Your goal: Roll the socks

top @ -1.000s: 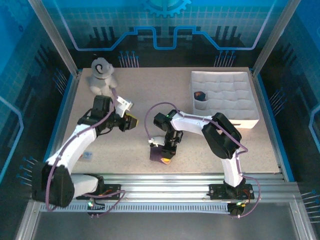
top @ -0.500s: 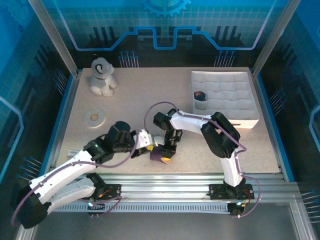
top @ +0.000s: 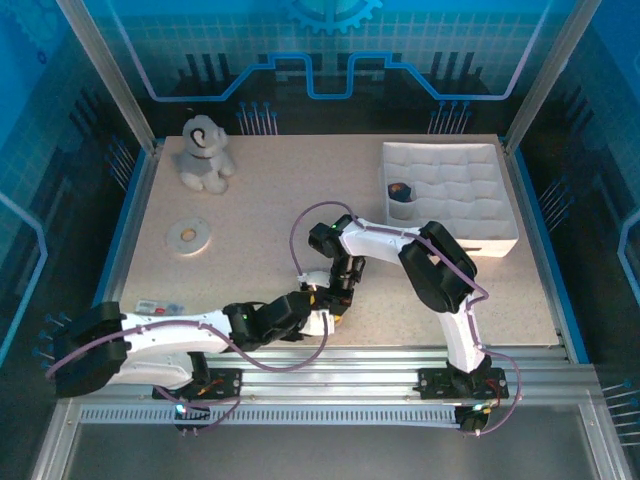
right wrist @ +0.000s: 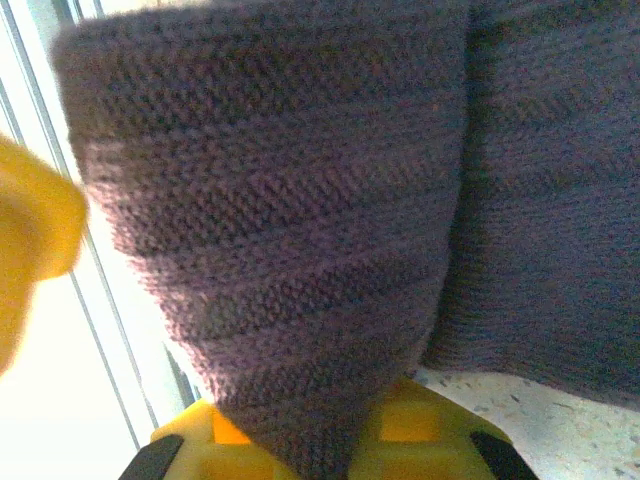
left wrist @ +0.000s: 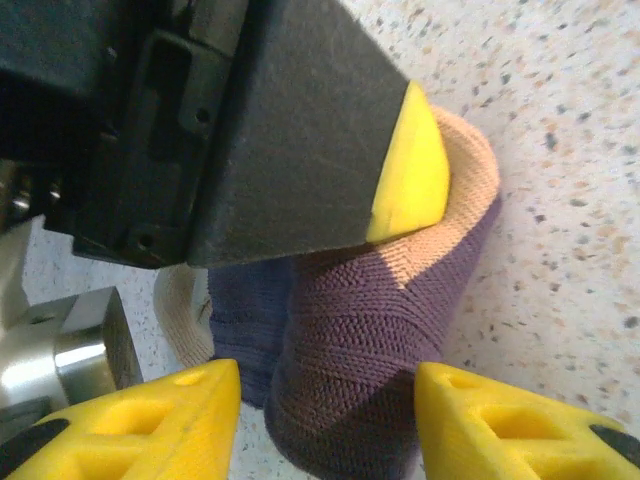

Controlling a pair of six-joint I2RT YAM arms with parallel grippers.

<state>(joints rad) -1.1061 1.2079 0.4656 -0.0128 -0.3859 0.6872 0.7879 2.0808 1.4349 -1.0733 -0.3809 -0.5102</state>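
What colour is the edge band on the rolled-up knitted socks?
Pale orange: the knitted band on the dark purple sock bundle; clearest in the left wrist view.

No legible text, brand or number, gear-shaped emblem (top: 332, 12) on blue back panel (top: 450, 40) at 12 o'clock unlettered, small card (top: 160, 304) on desk (top: 270, 200) at 8 o'clock too small to read

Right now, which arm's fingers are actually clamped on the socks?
The right arm's fingers: they are shut on the purple socks. The left arm's fingers stand open, one on either side of the bundle.
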